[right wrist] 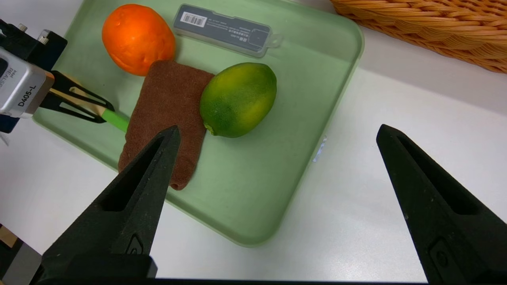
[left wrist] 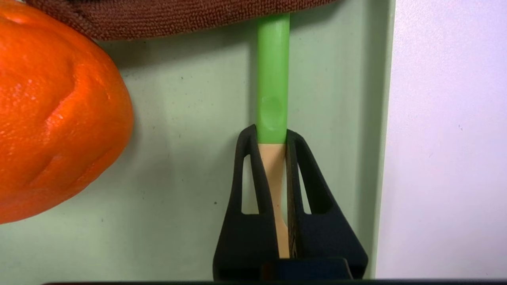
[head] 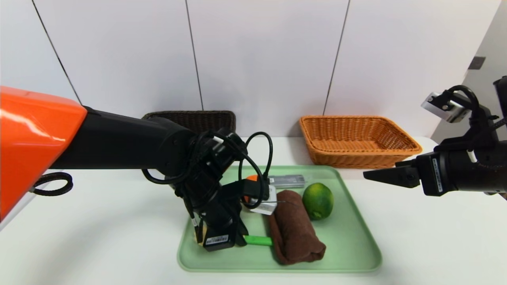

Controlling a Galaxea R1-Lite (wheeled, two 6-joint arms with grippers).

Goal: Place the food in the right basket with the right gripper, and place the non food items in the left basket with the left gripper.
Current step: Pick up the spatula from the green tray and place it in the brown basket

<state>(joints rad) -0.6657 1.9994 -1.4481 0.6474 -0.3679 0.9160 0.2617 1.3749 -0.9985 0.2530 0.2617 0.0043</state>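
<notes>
On the pale green tray (head: 358, 253) lie a rolled brown towel (head: 295, 227), a green lime (head: 318, 200), an orange (right wrist: 138, 37) and a clear flat case (right wrist: 225, 29). My left gripper (left wrist: 272, 132) is down at the tray's front left corner. It is shut on the beige part of a thin utensil, whose green handle (left wrist: 272, 71) runs under the towel's edge (left wrist: 178, 16). My right gripper (right wrist: 277, 132) hangs open and empty above the table, right of the tray (right wrist: 257, 190).
A dark wicker basket (head: 194, 118) stands at the back left, partly behind my left arm. A light orange wicker basket (head: 356, 138) stands at the back right. The orange (left wrist: 59, 114) sits close beside my left gripper.
</notes>
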